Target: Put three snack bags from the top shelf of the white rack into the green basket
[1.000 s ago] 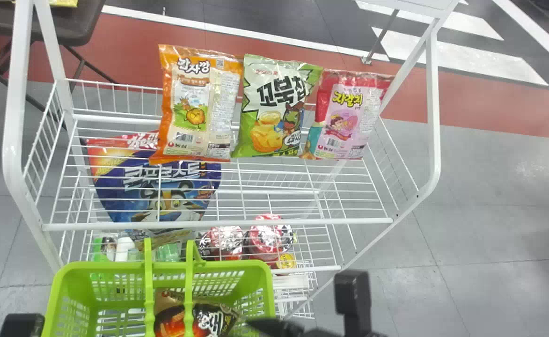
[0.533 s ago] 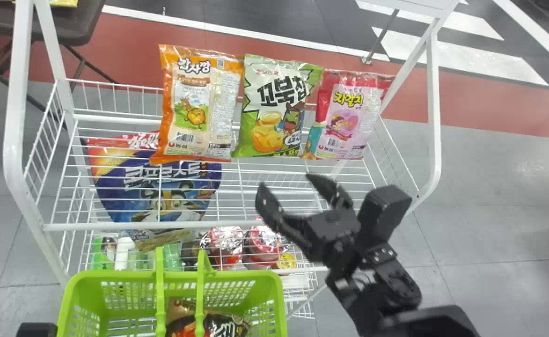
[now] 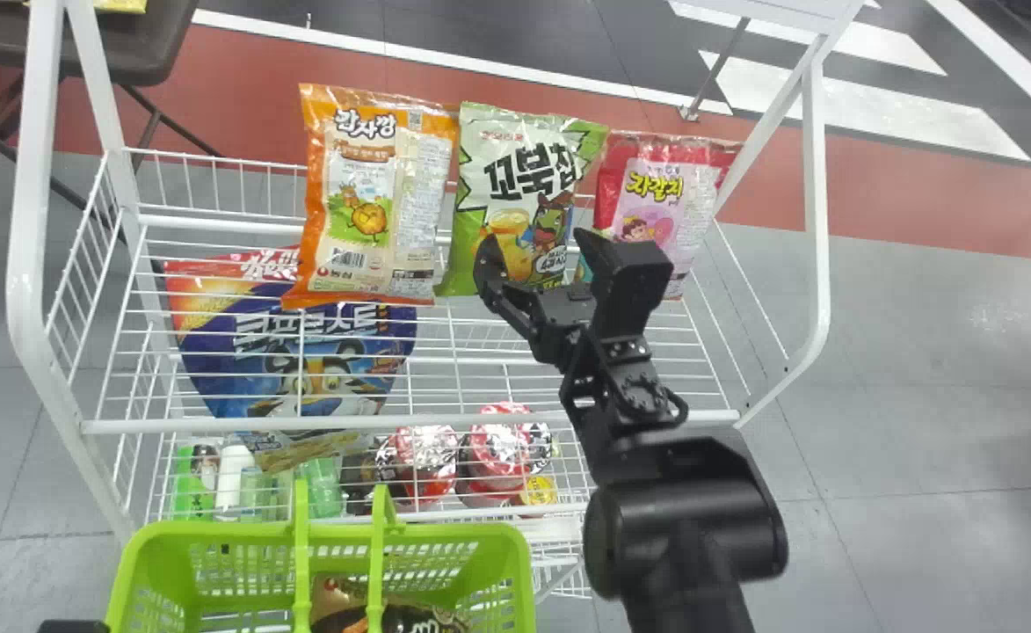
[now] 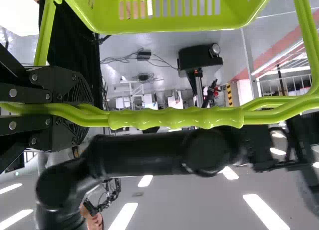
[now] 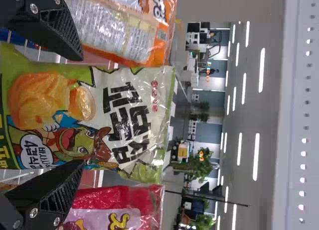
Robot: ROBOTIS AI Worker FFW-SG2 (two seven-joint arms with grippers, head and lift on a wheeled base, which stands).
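The green snack bag (image 3: 502,132) stands on the top shelf (image 3: 410,420) between the orange bag (image 3: 361,198) and the pink bag (image 3: 666,189), its big black lettering and smaller red print facing the robot, long axis upright, top leaning slightly right. The right tool (image 3: 534,248) is spread before its lower part; the left tool (image 3: 74,626) pinches the green basket's (image 3: 216,531) handle (image 4: 174,119).

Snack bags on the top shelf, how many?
3 visible. Left to right in the head view: orange bag, green bag in the middle with the right claw open in front, pink bag. More could be hidden behind them.
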